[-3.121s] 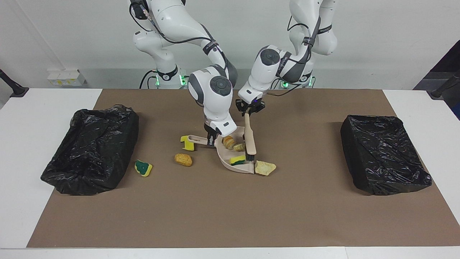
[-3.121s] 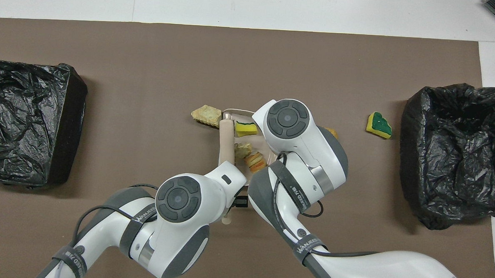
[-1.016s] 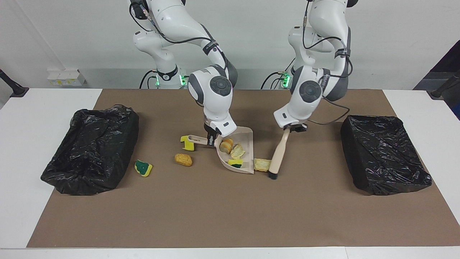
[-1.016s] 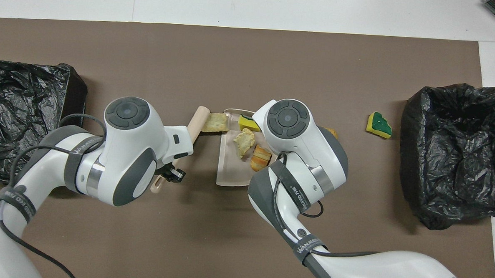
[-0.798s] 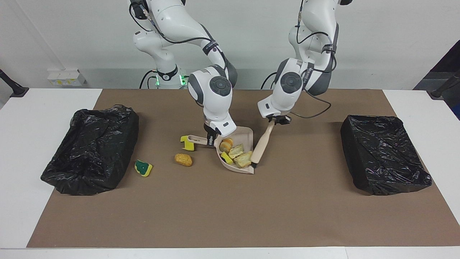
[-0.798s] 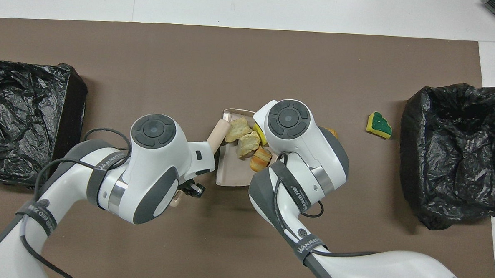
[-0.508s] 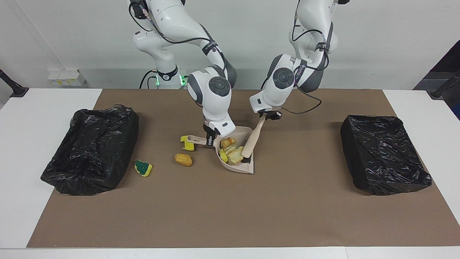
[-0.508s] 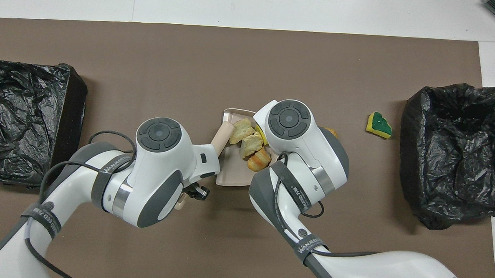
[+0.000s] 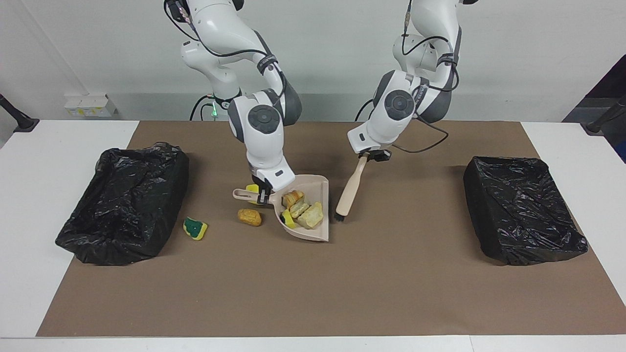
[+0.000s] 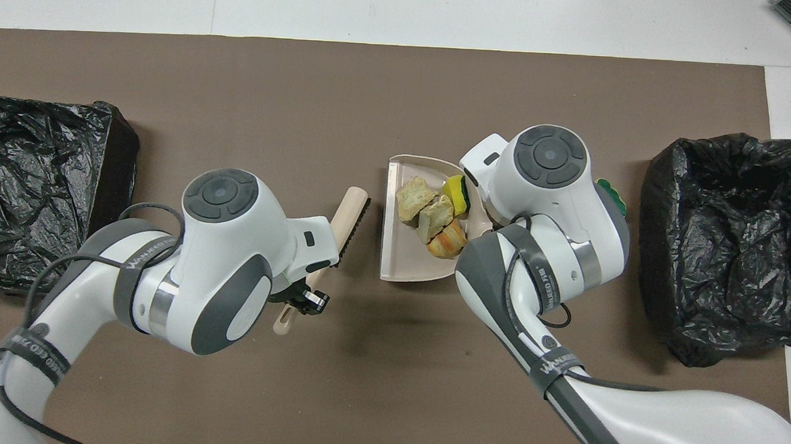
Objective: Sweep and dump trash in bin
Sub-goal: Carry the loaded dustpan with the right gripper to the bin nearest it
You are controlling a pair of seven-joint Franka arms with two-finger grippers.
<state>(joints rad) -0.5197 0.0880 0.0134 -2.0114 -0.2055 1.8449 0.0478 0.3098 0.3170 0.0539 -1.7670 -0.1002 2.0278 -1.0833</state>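
Gripping the dustpan [image 9: 305, 215] handle in our right gripper [image 9: 262, 194], we tilt it back (keeping four scraps [image 9: 301, 210] in) while our left gripper [image 9: 371, 156], at its eight o'clock, clamps the brush [image 9: 351, 188] clear.

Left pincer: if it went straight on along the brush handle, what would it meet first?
Probably the bare brown mat. The left pincer, shut on the brush, points down beside the dustpan; depth is uncertain.

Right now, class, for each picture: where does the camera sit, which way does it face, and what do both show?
Facing view: high across the table, looking at the robots; both arms show, cut off at the top.
Overhead view: above the robots' end, looking forward and steeply down; only forearms and wrists show.
Shared: the dustpan, held in the right gripper, and the brush, held in the left gripper.
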